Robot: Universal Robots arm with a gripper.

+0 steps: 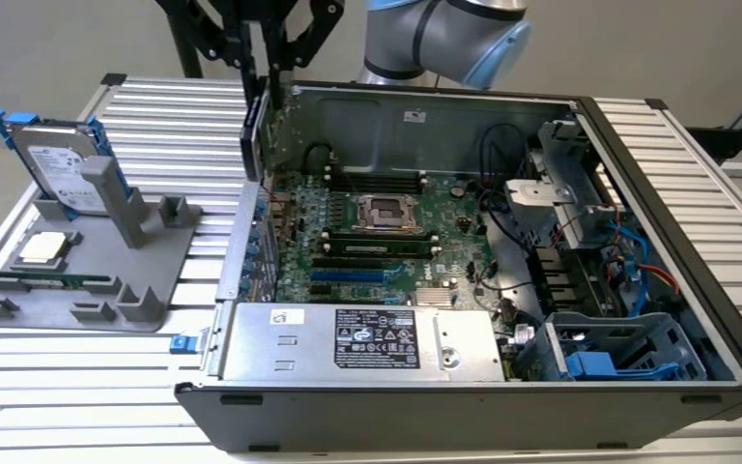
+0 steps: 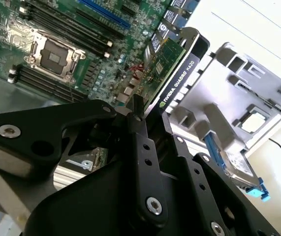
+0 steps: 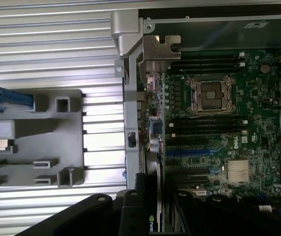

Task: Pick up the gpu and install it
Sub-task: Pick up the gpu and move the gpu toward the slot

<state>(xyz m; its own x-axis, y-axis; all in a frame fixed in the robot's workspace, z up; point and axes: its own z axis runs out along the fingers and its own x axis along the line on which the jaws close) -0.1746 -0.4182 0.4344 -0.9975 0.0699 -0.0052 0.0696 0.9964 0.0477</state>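
The gpu (image 1: 252,135) hangs on edge, a thin dark card, just above the open computer case's wall on the exterior view's left. My gripper (image 1: 259,79) is shut on its upper end. The second wrist view has the black fingers (image 2: 136,129) clamping the gpu (image 2: 175,63), its green board towards the motherboard (image 2: 56,29) and its black cooler towards the grey holder. From the first wrist view my gripper (image 3: 152,192) looks down the gpu's black edge (image 3: 151,219), which lies over the board's edge next to the case wall.
The open case (image 1: 680,232) lies on the slatted table with the motherboard (image 1: 385,232), its blue slot (image 1: 345,275) and a silver power supply (image 1: 358,338). On the exterior view's left a grey holder (image 1: 152,242) carries a hard drive (image 1: 62,169), a processor chip (image 1: 43,248) and a memory stick (image 1: 49,281).
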